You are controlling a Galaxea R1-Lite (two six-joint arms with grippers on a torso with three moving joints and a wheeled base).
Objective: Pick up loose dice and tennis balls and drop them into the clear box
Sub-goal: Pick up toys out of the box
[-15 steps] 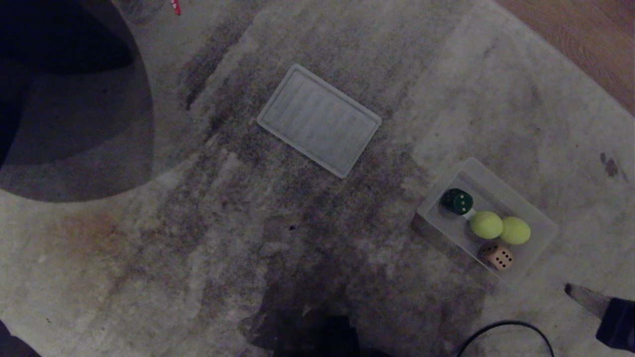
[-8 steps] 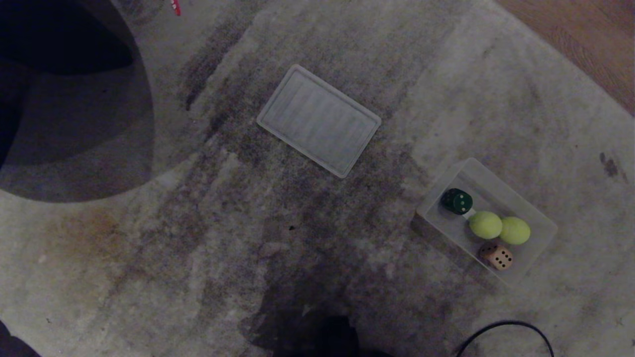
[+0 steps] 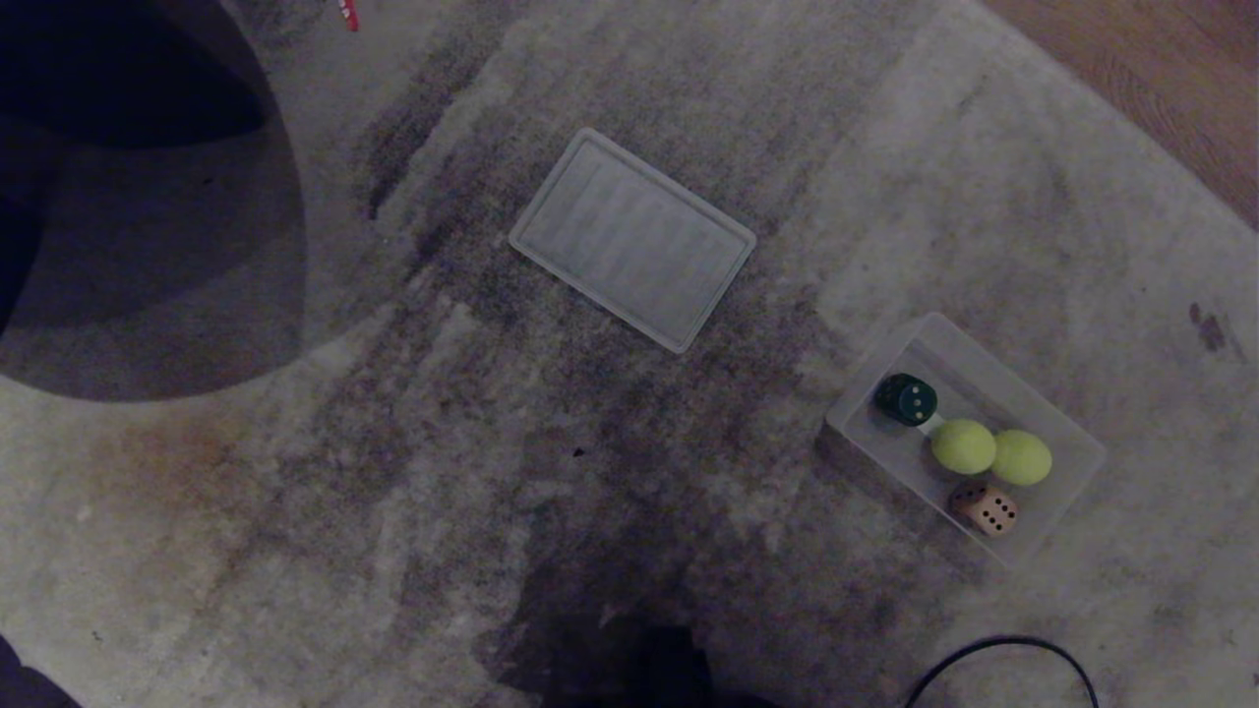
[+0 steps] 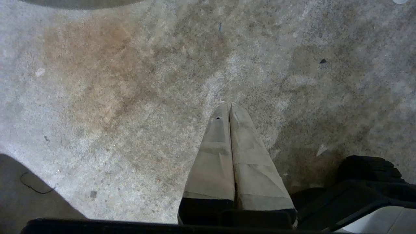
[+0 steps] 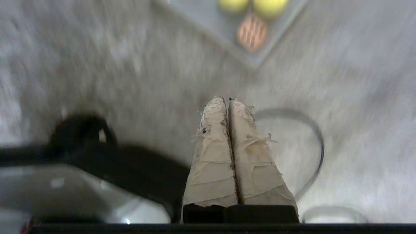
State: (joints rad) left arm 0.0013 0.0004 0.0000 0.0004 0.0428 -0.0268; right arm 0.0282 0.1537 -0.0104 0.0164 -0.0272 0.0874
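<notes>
The clear box (image 3: pixel 1067 433) sits on the carpet at the right of the head view. Inside it lie a dark green die (image 3: pixel 906 398), two yellow-green tennis balls (image 3: pixel 964 445) (image 3: pixel 1022 457) and a tan die (image 3: pixel 985 507). The right wrist view shows the tan die (image 5: pixel 252 31) and both balls (image 5: pixel 232 4) (image 5: pixel 270 4) in the box, well beyond my right gripper (image 5: pixel 227 100), which is shut and empty. My left gripper (image 4: pixel 226 105) hangs shut and empty over bare carpet. Neither gripper appears in the head view.
A flat ribbed clear panel (image 3: pixel 633 239) lies on the carpet in the middle. A black cable (image 3: pixel 1003 661) loops at the near right, close to my right gripper (image 5: pixel 320 148). A dark curved shape (image 3: pixel 138 197) fills the far left. Wood floor (image 3: pixel 1161 88) shows at the far right corner.
My right gripper, seen at the lower right edge of the head view a second ago, has drawn back out of that view. The box and its contents have not moved.
</notes>
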